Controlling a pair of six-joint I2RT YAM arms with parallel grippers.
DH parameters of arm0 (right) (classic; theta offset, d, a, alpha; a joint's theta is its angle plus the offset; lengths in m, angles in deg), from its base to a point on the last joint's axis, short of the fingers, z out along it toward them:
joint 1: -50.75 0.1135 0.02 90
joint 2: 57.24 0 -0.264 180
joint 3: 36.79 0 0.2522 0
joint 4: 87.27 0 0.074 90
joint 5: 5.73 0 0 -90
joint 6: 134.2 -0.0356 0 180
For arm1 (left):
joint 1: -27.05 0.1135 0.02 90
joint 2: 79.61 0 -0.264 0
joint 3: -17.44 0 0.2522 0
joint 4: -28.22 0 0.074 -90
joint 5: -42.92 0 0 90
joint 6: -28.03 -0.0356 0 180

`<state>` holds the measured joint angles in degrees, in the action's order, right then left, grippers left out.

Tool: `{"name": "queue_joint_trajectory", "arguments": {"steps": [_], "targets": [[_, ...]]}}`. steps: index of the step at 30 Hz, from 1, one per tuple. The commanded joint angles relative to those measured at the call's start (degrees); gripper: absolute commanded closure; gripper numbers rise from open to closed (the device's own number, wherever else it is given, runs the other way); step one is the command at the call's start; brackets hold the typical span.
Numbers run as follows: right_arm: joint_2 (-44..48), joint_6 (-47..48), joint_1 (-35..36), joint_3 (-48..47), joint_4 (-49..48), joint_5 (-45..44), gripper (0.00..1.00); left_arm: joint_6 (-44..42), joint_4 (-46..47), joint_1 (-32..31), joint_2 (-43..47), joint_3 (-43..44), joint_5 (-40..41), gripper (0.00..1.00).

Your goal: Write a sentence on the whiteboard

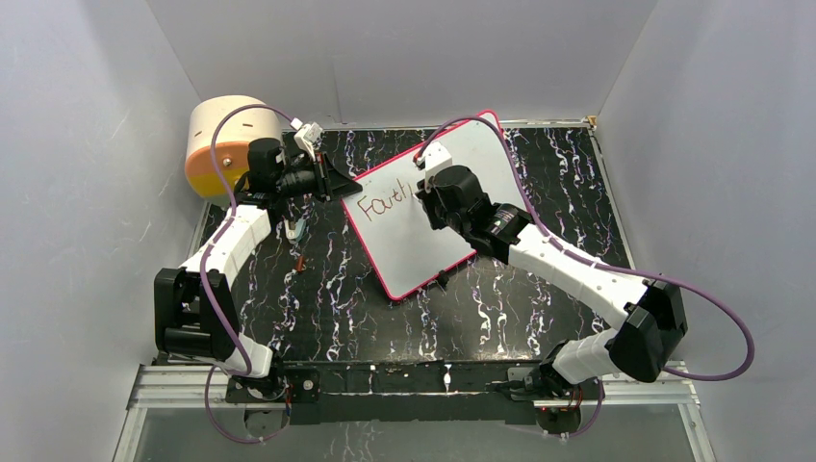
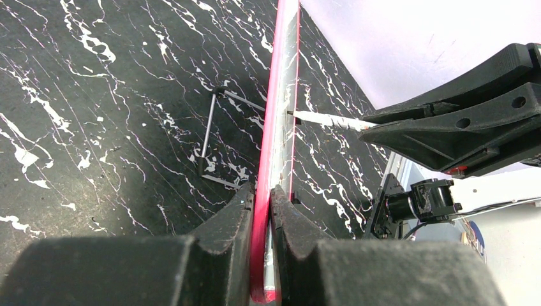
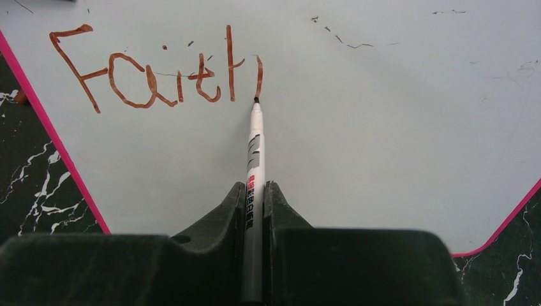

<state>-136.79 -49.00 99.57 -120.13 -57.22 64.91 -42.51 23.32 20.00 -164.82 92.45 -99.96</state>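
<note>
Fingers (image 3: 233,204) of the right gripper (image 3: 255,190) are pressed together on a white marker (image 3: 254,143), pinching its barrel so that it points straight out from between them. Its dark tip touches the whiteboard (image 3: 383,127) at the foot of a short brownish-red stroke. That stroke ends the sentence (image 3: 153,73), which at this point reads "Fait" followed by a tall upright and the short stroke beside it — an unfinished h.

The left gripper (image 2: 262,194) is closed on the board's pink-red frame, one finger on each face of the edge, as its wrist view shows edge-on. In the top view this grip sits at the board's left corner, with the writing just beside it.

The board is held up at an angle above the black, white-veined worktop (image 1: 500,308), one corner reaching toward the back wall. A round tan-and-orange drum (image 1: 221,144) stands at the far left — well apart from the board.
</note>
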Motion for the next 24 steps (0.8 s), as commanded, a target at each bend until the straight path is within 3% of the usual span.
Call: {"name": "queue_joint_trajectory", "arguments": {"steps": [1,11,24], "targets": [[1.6,-1.0,-0.3,-0.1,-0.8,-0.3,1.00,-2.8,-4.6,-1.2,-1.5,0.2,3.5,1.00],[4.3,1.0,-0.7,1.1,-5.4,-2.3,1.00,-3.0,-5.0,-1.2,-1.6,0.4,3.8,1.00],[8.3,-0.2,-8.7,3.8,-5.3,1.9,1.00,-3.2,-5.4,-1.2,-1.7,0.4,3.9,1.00]]}}
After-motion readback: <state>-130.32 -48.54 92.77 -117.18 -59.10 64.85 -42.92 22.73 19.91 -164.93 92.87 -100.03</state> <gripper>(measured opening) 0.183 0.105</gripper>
